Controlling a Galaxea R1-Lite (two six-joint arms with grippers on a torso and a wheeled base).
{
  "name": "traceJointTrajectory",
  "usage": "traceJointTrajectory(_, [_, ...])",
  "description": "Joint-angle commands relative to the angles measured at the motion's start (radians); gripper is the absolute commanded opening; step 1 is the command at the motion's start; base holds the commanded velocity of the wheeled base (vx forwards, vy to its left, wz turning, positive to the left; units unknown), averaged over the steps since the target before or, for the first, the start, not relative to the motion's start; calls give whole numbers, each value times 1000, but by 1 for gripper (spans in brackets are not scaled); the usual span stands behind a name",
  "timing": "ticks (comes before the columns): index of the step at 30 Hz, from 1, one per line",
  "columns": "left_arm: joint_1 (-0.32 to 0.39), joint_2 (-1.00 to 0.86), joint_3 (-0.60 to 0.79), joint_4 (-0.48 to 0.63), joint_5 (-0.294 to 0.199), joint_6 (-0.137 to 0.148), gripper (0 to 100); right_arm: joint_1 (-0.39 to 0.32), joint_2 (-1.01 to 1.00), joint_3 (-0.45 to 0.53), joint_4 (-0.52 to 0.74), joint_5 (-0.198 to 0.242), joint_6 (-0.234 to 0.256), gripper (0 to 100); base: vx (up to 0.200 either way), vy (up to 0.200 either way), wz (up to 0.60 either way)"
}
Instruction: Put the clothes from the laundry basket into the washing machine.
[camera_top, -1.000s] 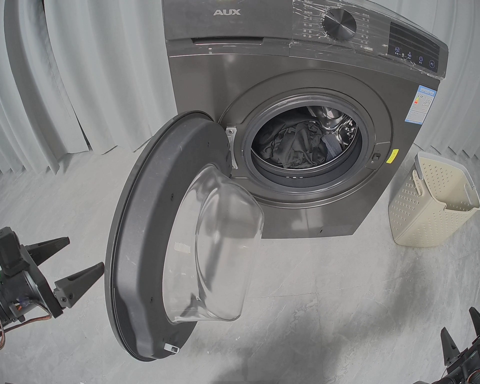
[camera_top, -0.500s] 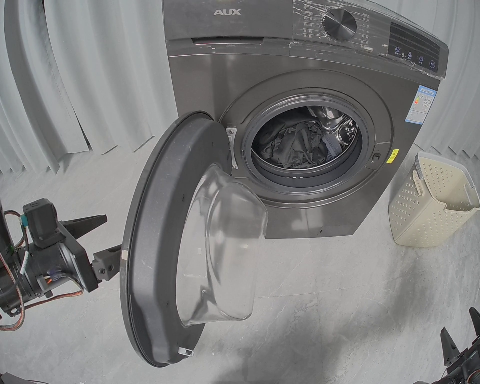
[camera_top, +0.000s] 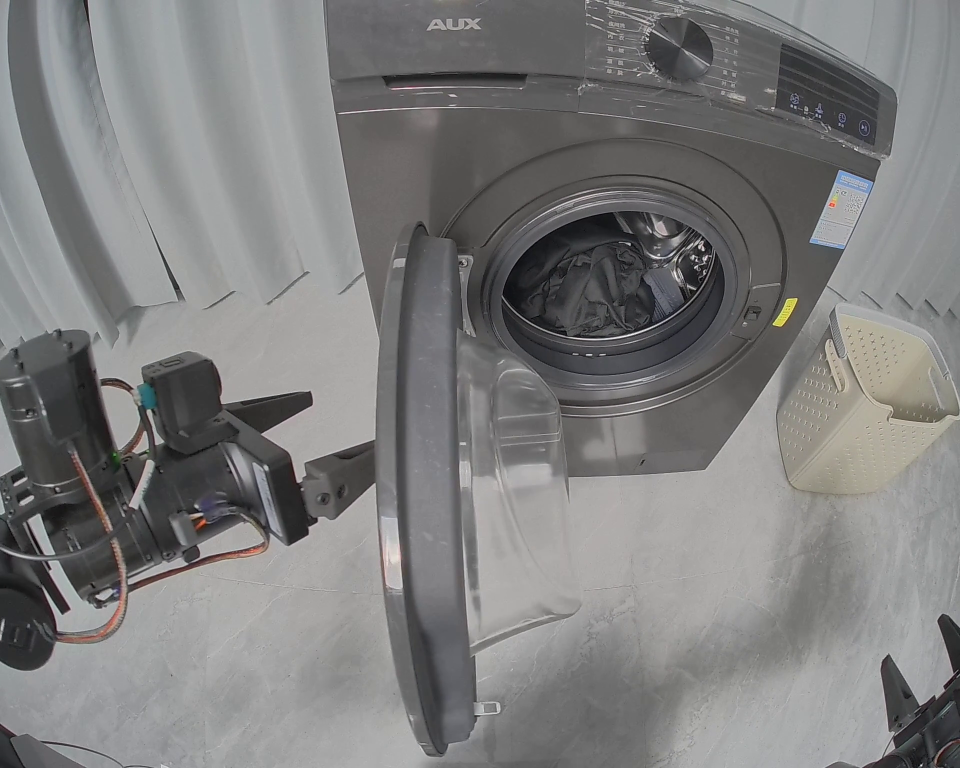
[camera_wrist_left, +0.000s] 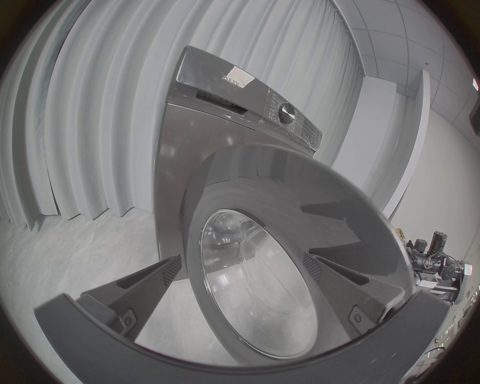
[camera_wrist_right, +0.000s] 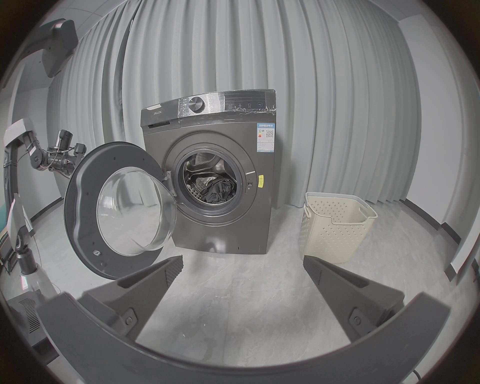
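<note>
Against the outer face of the door (camera_top: 425, 480) our left jaws stand spread, one tip seemingly touching it. The door hangs edge-on to us, half swung from the washing machine (camera_top: 600, 110). Dark clothes (camera_top: 590, 285) lie in its drum. The laundry basket (camera_top: 850, 420), to the machine's right, looks empty. Our right jaws, also spread, are the nearer to it.

The grey metal front-loading washing machine (camera_top: 600, 130) stands before the white pleated curtain (camera_top: 180, 150), with dark crumpled clothes (camera_top: 590, 285) in its drum. Its round grey glass-windowed door (camera_top: 425, 480) juts forward from the opening's left side, and the left gripper (camera_top: 340, 428) is just left of it. The cream perforated plastic laundry basket (camera_top: 860, 420) stands right of the machine.
</note>
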Motion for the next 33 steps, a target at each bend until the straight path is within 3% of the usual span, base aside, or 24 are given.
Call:
traceJointTrajectory(1, [-39,130,-22,-59,20,-4,100,0,-15,18,0,0,-1,100,0,0,0])
traceJointTrajectory(7, [-40,208,-85,-116,33,-10,100,0,-15,16,0,0,-1,100,0,0,0])
traceJointTrajectory(11, [-62,263,-186,-118,48,-57,100,0,-15,16,0,0,-1,100,0,0,0])
traceJointTrajectory(18, [-77,360,-289,-130,65,-71,100,0,-15,16,0,0,-1,100,0,0,0])
traceJointTrajectory(21, [-83,413,-337,-151,65,-97,100,0,-15,16,0,0,-1,100,0,0,0])
traceJointTrajectory(33, [-82,573,-562,-200,112,-123,100,0,-15,16,0,0,-1,100,0,0,0])
